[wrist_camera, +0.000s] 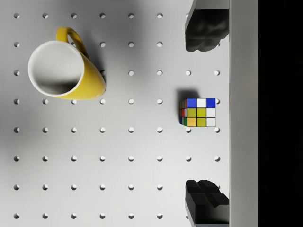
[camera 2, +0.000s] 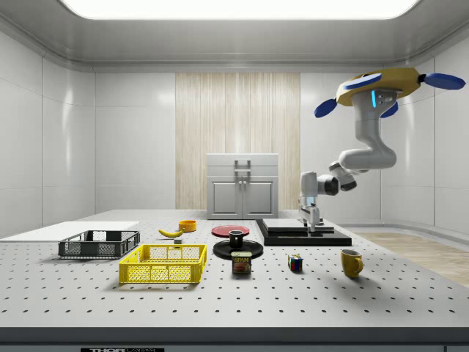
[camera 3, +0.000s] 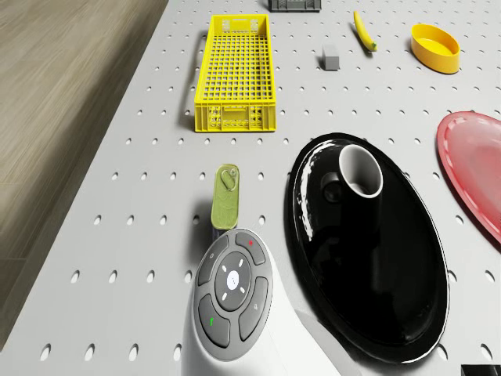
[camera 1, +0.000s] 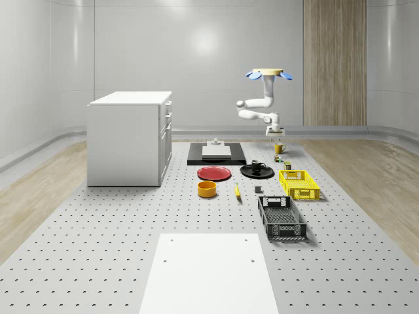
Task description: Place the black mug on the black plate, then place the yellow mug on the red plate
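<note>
The black mug (camera 1: 257,166) (camera 3: 360,172) stands upright on the black plate (camera 1: 247,173) (camera 3: 376,282). Beside it lies the bare red plate (camera 1: 214,173) (camera 2: 230,230). The yellow mug (camera 1: 279,148) (camera 2: 352,262) (wrist_camera: 64,71) stands on the table, farther back in the whole-scene view. The drone (camera 1: 268,73) (camera 2: 381,86) hovers high above that spot. My gripper (camera 1: 273,134) (camera 2: 311,224) (wrist_camera: 204,116) hangs open above the table. It holds nothing, and its fingers (wrist_camera: 203,30) are spread over a Rubik's cube (wrist_camera: 198,112) beside the yellow mug.
A can (camera 3: 227,196) (camera 2: 241,263) stands near the black plate. A yellow basket (camera 1: 299,184), a black basket (camera 1: 281,218), a banana (camera 1: 237,190) and an orange bowl (camera 1: 207,189) lie nearer the front. A black platform (camera 1: 216,157) sits near the middle and a white cabinet (camera 1: 131,137) at the whole-scene view's left.
</note>
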Available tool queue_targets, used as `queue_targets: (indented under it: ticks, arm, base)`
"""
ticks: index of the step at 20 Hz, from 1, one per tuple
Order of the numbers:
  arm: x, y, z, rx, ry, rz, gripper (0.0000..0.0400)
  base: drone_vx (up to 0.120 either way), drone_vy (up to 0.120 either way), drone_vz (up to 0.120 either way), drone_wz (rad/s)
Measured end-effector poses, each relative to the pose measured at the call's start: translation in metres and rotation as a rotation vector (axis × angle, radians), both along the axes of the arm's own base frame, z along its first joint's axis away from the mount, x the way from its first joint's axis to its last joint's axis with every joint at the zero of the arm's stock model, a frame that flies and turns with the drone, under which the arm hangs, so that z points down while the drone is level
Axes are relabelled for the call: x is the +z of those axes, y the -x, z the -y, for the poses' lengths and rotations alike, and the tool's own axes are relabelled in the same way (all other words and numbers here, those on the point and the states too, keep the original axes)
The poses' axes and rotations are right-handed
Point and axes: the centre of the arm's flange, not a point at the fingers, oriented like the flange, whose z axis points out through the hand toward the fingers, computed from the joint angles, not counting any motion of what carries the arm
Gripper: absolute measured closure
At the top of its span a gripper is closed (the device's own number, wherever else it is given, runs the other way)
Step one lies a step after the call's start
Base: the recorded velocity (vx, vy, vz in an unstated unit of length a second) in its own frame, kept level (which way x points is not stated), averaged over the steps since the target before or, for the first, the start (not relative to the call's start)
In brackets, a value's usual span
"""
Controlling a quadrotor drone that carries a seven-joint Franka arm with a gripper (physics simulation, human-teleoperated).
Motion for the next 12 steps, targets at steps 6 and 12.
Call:
queue_targets:
  ticks: [6, 12]
  arm:
    - [0.0000, 0.0000, 0.0000, 0.000, 0.000, 0.000, 0.0000]
    - [0.0000, 0.0000, 0.0000, 0.000, 0.000, 0.000, 0.0000]
  base:
    - [-0.120, 0.000, 0.000, 0.000]
    - [-0.120, 0.000, 0.000, 0.000]
